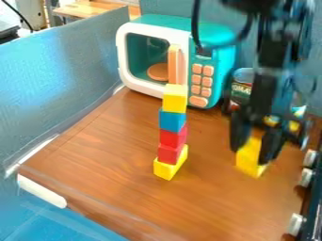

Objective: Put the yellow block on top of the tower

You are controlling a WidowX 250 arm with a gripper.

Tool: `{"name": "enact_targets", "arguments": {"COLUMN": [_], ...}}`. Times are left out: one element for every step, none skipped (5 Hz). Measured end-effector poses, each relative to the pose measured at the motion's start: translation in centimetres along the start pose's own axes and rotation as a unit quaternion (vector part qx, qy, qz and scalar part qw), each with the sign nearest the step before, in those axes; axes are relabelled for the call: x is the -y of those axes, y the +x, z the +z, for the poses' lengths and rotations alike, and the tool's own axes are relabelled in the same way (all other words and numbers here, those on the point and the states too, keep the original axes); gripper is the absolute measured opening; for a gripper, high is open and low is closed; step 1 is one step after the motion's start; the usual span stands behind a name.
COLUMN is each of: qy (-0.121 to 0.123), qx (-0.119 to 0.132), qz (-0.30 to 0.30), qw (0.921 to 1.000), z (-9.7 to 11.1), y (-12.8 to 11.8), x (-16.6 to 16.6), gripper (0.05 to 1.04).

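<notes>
The gripper (253,149) hangs at the right of the view, pointing down, shut on a yellow block (250,159). The block's lower part shows below and between the fingertips. Whether its underside touches the table cannot be told. To the left, near the middle of the table, the tower stands upright: a long yellow block (168,168) lies at its base, with two red blocks (171,145) stacked on it, then a blue block (172,120), and another yellow block (175,99) at the top.
A teal and white toy microwave (217,75) stands behind the tower, its orange handle just above the top block in the view. A can (241,89) is behind the gripper. White-knobbed equipment (295,224) lines the right edge. A grey-blue wall (63,84) borders the brown table (107,155).
</notes>
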State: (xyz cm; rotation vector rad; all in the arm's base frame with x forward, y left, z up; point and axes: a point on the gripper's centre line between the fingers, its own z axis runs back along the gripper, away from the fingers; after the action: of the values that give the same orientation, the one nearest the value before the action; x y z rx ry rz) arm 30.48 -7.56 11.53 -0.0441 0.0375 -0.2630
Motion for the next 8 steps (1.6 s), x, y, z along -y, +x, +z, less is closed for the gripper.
{"name": "enact_targets", "arguments": {"qy": [-0.018, -0.024, -0.026, -0.028, -0.032, -0.033, -0.034, -0.033], "qx": [0.031, 0.055, 0.065, 0.055, 0.052, 0.05, 0.042, 0.031], "qz": [-0.005, 0.037, 0.082, 0.128, 0.153, 0.185, 0.214, 0.23], "qw": [0.9994, 0.9975, 0.9941, 0.9898, 0.9864, 0.981, 0.9754, 0.972], "z": [4.5, 9.0, 11.0, 10.9, 11.1, 11.5, 11.6, 11.0], "y": [0.0, -0.4, -0.3, -0.7, -1.2, -2.0, -2.8, -3.1], "x": [0.4, -1.9, -4.5, -7.0, -8.2, -9.9, -11.2, -12.2], "gripper": [0.531, 0.531, 0.531, 0.531, 0.531, 0.531, 0.531, 0.531]}}
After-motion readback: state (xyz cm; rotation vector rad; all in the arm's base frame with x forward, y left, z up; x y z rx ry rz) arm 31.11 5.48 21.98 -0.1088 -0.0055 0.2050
